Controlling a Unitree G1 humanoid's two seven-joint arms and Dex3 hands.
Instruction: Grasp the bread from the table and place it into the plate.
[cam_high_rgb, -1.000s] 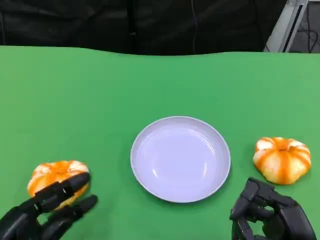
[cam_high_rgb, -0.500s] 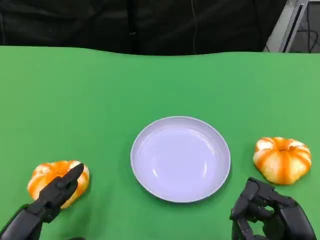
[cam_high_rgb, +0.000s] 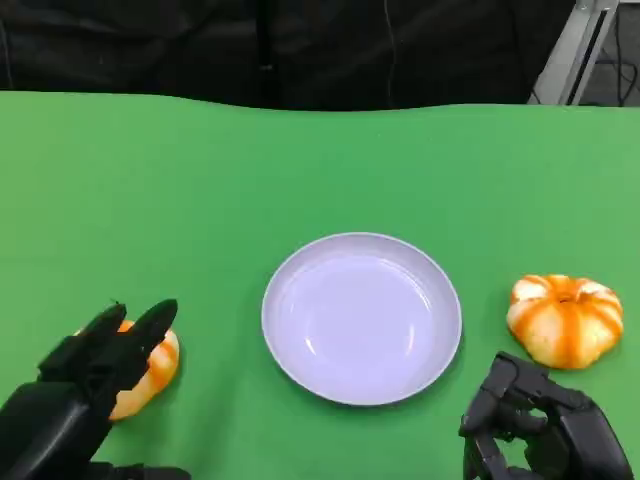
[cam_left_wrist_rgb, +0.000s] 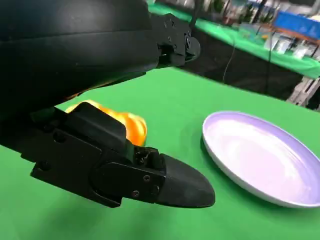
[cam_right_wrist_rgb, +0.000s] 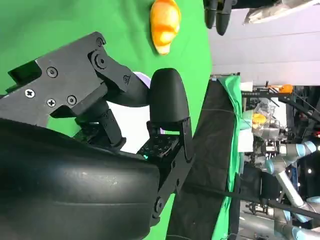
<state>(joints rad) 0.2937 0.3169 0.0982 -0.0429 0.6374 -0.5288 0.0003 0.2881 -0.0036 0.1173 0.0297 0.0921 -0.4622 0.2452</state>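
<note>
One orange-and-white bread (cam_high_rgb: 153, 366) lies on the green table at the near left. My left hand (cam_high_rgb: 85, 385) hovers over it with fingers apart, covering its left part. In the left wrist view this bread (cam_left_wrist_rgb: 127, 125) sits between the upper fingers (cam_left_wrist_rgb: 172, 42) and the thumb (cam_left_wrist_rgb: 150, 177), with the thumb covering its lower part. The pale lilac plate (cam_high_rgb: 300, 262) stands in the middle, and its rim (cam_left_wrist_rgb: 220, 160) lies just past the bread. A second bread (cam_high_rgb: 565, 320) lies right of the plate. My right hand (cam_high_rgb: 540, 430) rests near it with fingers curled in on nothing.
The table's far edge (cam_high_rgb: 320, 100) meets a dark backdrop. A metal stand (cam_high_rgb: 575, 50) rises at the back right. Green cloth lies open between the plate and each bread. The right wrist view shows the far bread (cam_right_wrist_rgb: 165, 22) beyond my right hand (cam_right_wrist_rgb: 125, 130).
My left hand has come forward over the left bread and spread its fingers above it, hiding more of it. The right hand, plate and right bread have not moved.
</note>
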